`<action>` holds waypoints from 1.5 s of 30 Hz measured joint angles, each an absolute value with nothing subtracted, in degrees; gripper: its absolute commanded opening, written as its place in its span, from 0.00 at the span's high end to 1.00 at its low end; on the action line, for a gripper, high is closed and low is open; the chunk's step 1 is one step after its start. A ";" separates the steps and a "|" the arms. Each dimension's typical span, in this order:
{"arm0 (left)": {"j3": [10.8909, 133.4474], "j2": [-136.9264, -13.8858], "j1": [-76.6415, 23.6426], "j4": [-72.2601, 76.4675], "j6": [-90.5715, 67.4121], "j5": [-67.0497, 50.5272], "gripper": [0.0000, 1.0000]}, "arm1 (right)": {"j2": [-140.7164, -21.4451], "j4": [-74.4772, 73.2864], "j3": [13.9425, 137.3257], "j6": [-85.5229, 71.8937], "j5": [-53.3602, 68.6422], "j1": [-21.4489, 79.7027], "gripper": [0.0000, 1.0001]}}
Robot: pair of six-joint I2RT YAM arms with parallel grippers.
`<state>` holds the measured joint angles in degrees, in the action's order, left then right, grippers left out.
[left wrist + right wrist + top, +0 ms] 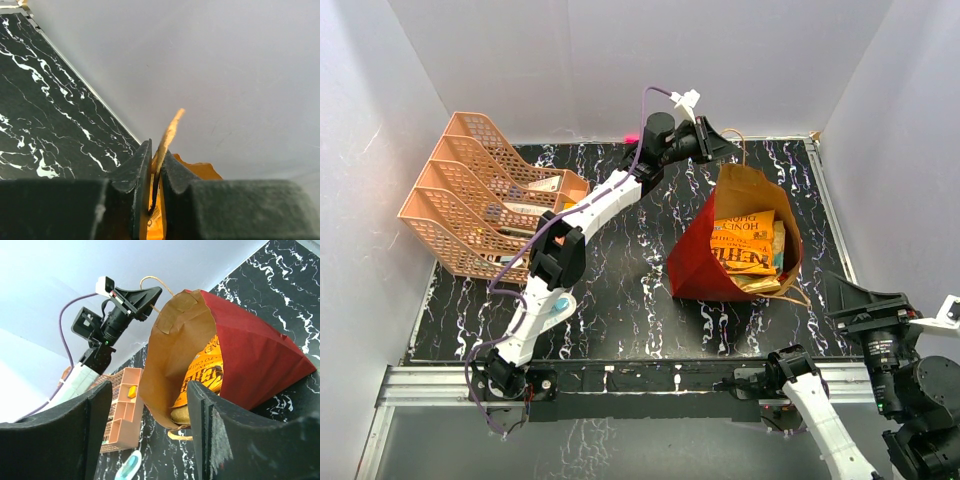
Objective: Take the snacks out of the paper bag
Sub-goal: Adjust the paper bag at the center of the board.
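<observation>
right end effector sits at the near right corner, jaws well apart, nothing in them, looking straight into the bag mouth. The bag stands upright on the desk, base down, mouth opening up, so its long axis runs roughly up and down. Inside, just behind the rim, are the snacks (orange chip bag on top, the rest mostly hidden). Far side: left end effector is pinched nearly closed on the twine handle, holding the far rim up. Right arm is nearer, so I'd reach in forward-left, then down along that axis.
</observation>
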<state>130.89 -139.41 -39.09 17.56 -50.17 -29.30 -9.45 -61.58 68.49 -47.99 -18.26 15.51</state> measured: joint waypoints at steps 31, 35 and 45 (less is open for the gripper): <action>102.37 -106.34 -19.62 4.51 -47.13 -37.39 1.00 | -24.14 -59.35 66.19 -30.35 -8.75 19.73 0.02; 100.01 -102.63 -17.47 2.61 -46.24 -37.15 1.00 | -30.92 -57.47 64.88 -34.61 -12.27 19.79 0.02; 99.72 -101.14 -16.47 -3.27 -44.56 -33.01 1.00 | -53.25 -44.60 63.07 -41.69 -18.52 19.64 0.01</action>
<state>99.72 -101.14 -16.47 -3.27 -44.56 -33.01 -53.25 -44.60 63.07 -41.69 -18.52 19.64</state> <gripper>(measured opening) 0.007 0.992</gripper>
